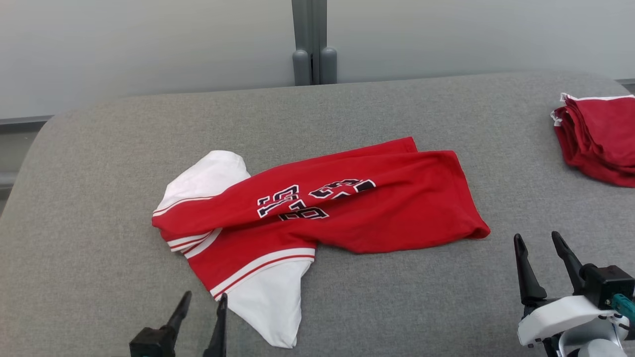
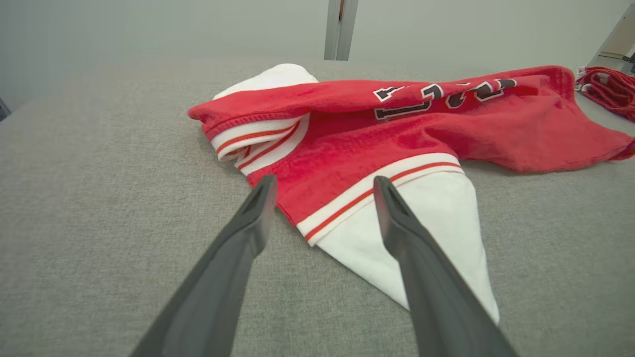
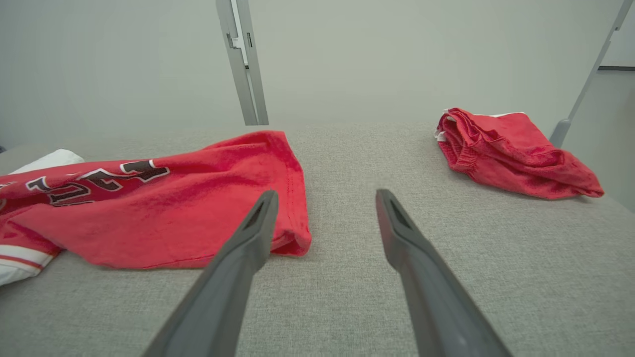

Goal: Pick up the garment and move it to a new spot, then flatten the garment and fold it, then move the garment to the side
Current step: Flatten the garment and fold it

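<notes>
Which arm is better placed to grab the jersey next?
Likely left: the open left tool is at the white sleeve of the garment; the right tool, also open, stands off from its hem.

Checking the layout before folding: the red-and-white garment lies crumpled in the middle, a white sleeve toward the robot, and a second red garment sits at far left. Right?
No: the second red garment sits at far right, not left, as the head view shows. The red-and-white garment does lie crumpled in the middle, a white sleeve toward the robot.
</notes>
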Tool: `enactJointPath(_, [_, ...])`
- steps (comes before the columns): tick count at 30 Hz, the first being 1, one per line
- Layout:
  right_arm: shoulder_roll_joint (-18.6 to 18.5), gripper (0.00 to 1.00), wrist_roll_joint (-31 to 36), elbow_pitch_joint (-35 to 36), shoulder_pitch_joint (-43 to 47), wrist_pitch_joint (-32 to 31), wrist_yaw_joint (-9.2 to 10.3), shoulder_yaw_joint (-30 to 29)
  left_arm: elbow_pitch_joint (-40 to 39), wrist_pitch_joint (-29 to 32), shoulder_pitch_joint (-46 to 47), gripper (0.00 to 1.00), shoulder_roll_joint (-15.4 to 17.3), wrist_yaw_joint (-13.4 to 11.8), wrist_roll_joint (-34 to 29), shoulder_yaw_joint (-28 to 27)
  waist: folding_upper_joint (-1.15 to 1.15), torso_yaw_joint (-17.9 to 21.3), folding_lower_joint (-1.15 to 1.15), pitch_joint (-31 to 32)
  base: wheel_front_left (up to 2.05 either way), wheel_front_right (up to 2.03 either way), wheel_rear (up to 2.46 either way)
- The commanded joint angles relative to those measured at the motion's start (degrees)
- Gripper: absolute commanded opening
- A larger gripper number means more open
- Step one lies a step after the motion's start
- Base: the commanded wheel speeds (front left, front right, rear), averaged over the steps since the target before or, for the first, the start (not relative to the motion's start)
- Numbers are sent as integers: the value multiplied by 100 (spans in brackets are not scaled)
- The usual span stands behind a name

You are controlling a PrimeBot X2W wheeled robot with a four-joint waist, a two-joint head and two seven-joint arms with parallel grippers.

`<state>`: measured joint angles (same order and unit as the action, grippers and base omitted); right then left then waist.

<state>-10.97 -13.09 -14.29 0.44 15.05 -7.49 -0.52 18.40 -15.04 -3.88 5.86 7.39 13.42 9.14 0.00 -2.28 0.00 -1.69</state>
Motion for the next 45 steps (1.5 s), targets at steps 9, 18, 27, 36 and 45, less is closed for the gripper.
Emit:
enactJointPath(9, [-85, 100, -3, -1132, -791, 15, 0, 192, 713, -4, 195, 100, 44, 16, 684, 982, 0, -57, 0, -300, 0, 0, 0])
enactJointPath(18, [-136, 100, -216, -1991, -1433, 15, 0, 515, 1332, 35, 501, 100, 29, 16, 1316, 1706, 0, -99, 0, -530, 0, 0, 0])
enactJointPath(27, [-109, 100, -418, -2444, -1838, 15, -1, 757, 1798, 72, 945, 100, -77, 16, 1995, 2240, 0, -129, 0, -729, 0, 0, 0])
enactJointPath(36, [-112, 29, -930, -3022, -2048, 15, -1, 1047, 1913, 49, 1379, 42, -123, 17, 2598, 2794, 0, -246, 0, -849, 0, 0, 0])
enactJointPath(45, [-256, 0, -1210, -2515, -1924, 15, -1, 1218, 1472, -4, 1633, 0, -49, 17, 3208, 2540, 0, -247, 0, -782, 0, 0, 0])
